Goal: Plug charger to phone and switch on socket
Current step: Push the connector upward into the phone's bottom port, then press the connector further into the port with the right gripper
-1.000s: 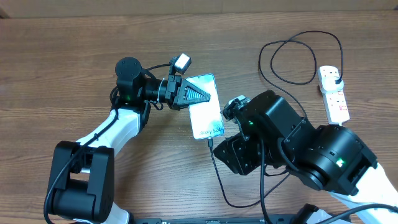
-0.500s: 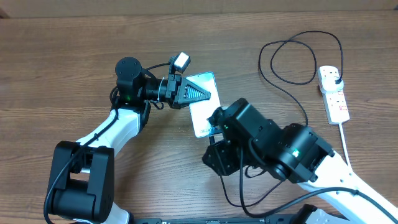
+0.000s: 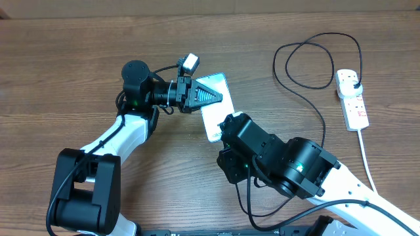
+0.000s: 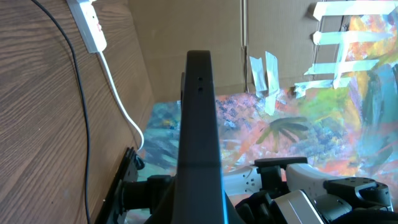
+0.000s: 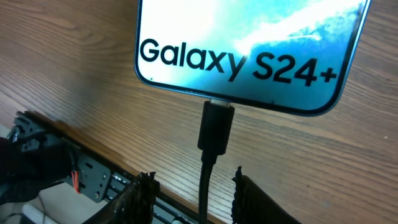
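Note:
The phone (image 3: 215, 117) is held up above the table, and my left gripper (image 3: 209, 98) is shut on it. In the left wrist view the phone (image 4: 199, 118) shows edge-on between the jaws (image 4: 199, 211). In the right wrist view its lit screen (image 5: 249, 43) reads "Galaxy S24+". The charger's connector tip (image 5: 216, 127) sits in the phone's bottom edge. My right gripper (image 5: 194, 183) is open, and the black cable runs between its fingers without touching them. The charger cable (image 3: 315, 59) loops to its plug (image 3: 354, 81) in the socket (image 3: 352, 101).
My right arm (image 3: 275, 157) covers the table just below the phone and hides the cable there. The socket's thick white cord (image 3: 367, 160) runs down the right side. The socket (image 4: 87, 25) and cord (image 4: 121, 99) also show in the left wrist view.
My right arm has swung left and in toward the phone's lower end, now covering the connector from above. The left gripper and phone have barely moved.

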{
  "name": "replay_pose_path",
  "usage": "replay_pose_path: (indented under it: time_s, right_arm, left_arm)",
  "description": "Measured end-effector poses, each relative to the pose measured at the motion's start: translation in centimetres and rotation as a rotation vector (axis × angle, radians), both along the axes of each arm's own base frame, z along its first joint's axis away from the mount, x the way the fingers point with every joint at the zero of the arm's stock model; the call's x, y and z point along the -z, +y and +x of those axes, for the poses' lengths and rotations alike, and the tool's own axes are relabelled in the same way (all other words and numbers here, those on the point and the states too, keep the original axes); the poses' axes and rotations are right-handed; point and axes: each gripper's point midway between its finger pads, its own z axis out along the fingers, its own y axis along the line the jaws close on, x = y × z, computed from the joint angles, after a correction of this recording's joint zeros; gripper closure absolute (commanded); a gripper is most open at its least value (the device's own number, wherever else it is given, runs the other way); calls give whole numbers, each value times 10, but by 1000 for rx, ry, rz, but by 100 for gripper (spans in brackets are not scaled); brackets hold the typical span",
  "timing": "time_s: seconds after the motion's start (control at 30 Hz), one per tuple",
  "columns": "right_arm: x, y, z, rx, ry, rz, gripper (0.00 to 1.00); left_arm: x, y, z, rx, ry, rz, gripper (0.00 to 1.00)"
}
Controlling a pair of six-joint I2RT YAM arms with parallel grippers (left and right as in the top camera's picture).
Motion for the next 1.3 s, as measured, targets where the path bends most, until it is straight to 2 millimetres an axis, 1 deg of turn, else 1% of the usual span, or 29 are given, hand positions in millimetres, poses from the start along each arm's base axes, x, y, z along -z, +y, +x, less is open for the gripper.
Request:
replay_pose_path:
  time_s: [0.13,0.27,0.33,0.43,0.5,0.6,0.63,0.67,0.73,1.1,1.3]
  right_arm:
    - [-1,2,-2,-2,14,15,56]
    - [-3,0,4,16,-15,1,57]
    - [-3,-1,6,22,-27,-2,59]
    - [1,-1,9,31,-29,-20,66]
    - [8,1,12,34,-22,-46,75]
    - [21,3,17,39,-7,-82,82]
    - [24,4,17,41,-1,-91,88]
    - [26,4,18,37,2,-98,91]
    - [26,5,19,40,0,-95,96]
    - [26,9,20,39,-6,-77,96]
    - [26,16,25,32,-29,-53,96]
  left_arm:
    - [0,0,0,0,0,0,96]
    - [0,0,0,0,0,0,96]
    - [0,0,0,0,0,0,96]
    - [0,0,0,0,0,0,96]
    - [0,0,0,0,0,0,96]
    - [0,0,0,0,0,0,96]
    - [0,0,0,0,0,0,96]
    - [0,0,0,0,0,0,96]
    - [0,0,0,1,0,0,96]
    - [0,1,-2,14,-34,-3,96]
    - [-1,7,1,3,-51,-5,96]
